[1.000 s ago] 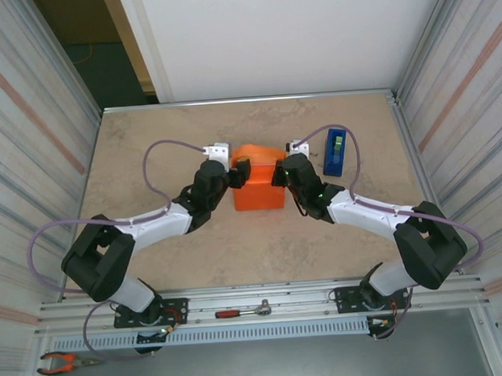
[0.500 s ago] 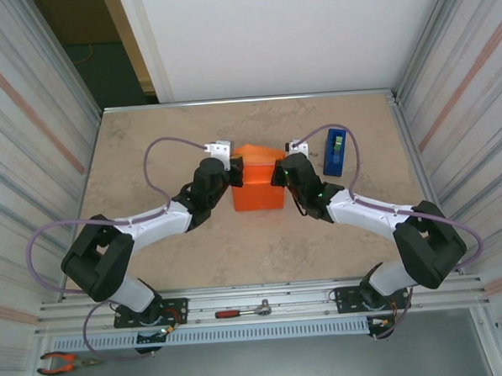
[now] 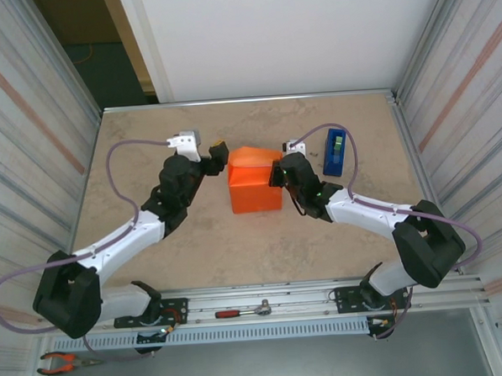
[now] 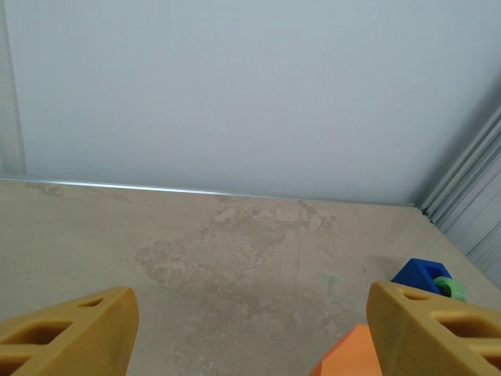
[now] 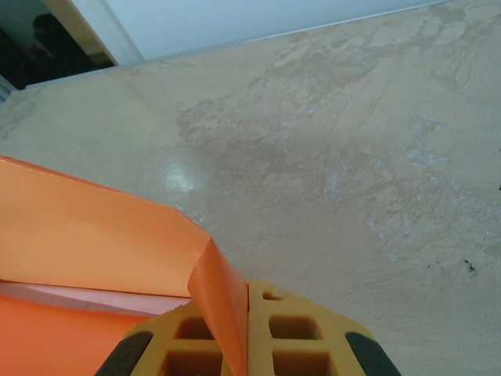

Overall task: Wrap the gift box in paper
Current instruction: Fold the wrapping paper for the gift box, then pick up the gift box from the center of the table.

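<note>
The small, pale pink gift box (image 5: 78, 295) sits mid-table, almost wholly covered by the bright orange matte paper (image 3: 255, 183). From the right wrist view, a thin pink strip peeks out under an orange fold. The bundle stands as a squat block with a peaked far end, between the 2 arms. It is probably light and would slide on the smooth top if pushed from 1 side, so it wants a counter-hold. The paper looks thin and holds a crease, but it could tear or spring back. It is best taken at a loose edge or flap corner, not on the flat faces.

The right gripper (image 5: 246, 296) has its 2 yellow fingers closed on just such a flap, and the orange edge stands upright between them at the bundle's right side. The left gripper (image 3: 216, 149) hovers just beside the bundle's far-left corner. Its fingers (image 4: 74, 333) are spread wide with nothing between them, and bare tabletop lies ahead.

The upright blue tape dispenser (image 3: 337, 151) stands near the right gripper on its right, apart from the paper. The beige stone-patterned table (image 3: 262, 238) has open room to the left, far and near sides. The white back wall (image 4: 235, 94) and ribbed side panels (image 3: 472, 58) close it in, and wide sweeps rightward risk knocking the dispenser.
</note>
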